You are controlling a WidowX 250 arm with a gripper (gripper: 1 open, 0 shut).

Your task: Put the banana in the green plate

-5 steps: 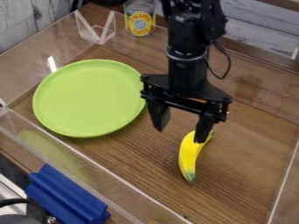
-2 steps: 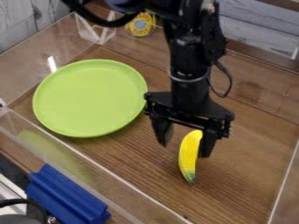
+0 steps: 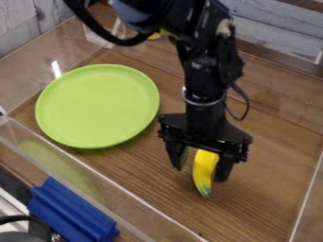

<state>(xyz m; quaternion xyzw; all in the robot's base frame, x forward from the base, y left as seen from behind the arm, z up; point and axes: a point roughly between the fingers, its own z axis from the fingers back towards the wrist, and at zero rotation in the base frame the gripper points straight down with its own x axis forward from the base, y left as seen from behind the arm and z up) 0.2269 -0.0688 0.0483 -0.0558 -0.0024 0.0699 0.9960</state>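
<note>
Your black arm reaches in from the top of the view and drops straight down, wrist vertical. Your claw [image 3: 202, 164] points at the table, jaws spread wide, one dark finger [image 3: 178, 157] on the left, the other on the right, both tips low.

This looks like a robot test bench in a lab or workshop rather than a home. A black robot arm [image 3: 199, 66] stands over a brown wood-grain bench [image 3: 271, 113] fenced by clear plastic walls [image 3: 25, 151], one along the lower left of the frame and another at the right edge. The few things laid out seem like props: a green plate [image 3: 94, 104] at the left, a banana [image 3: 205, 170] at lower centre, a blue ribbed block [image 3: 70, 216] in the bottom left corner, and a clear plastic stand [image 3: 104, 30] at the top.
</note>
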